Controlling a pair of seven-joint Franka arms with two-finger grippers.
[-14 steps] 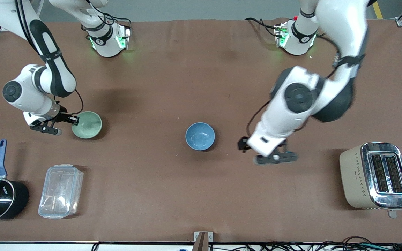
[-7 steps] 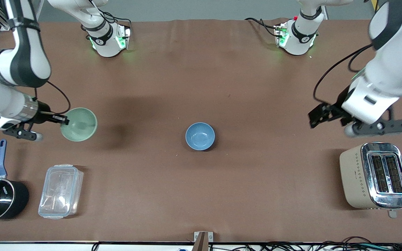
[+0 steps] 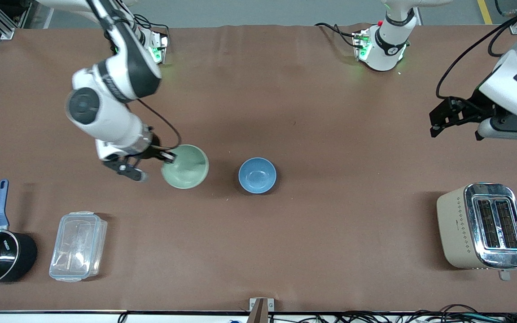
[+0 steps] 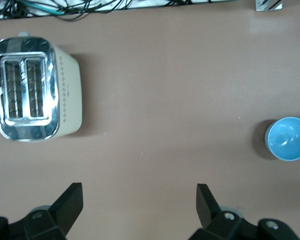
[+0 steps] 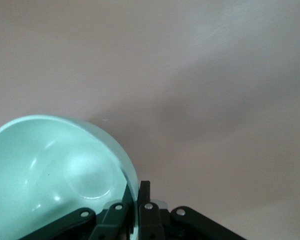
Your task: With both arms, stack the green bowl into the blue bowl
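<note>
Green bowl rim pinched in right hand, beside blue bowl, left hand open, empty

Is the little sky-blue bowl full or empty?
Empty. The small round sky-blue bowl shows only its smooth bare inside in the front and left wrist views.

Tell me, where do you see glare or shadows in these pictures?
Front view: the toaster shows bright glare on its chrome top, and a soft shadow lies on the table beside the green bowl. Right wrist view: highlights glint inside the green bowl, and a broad blurry shadow crosses the table. Left wrist view: the toaster's top also glares.
</note>
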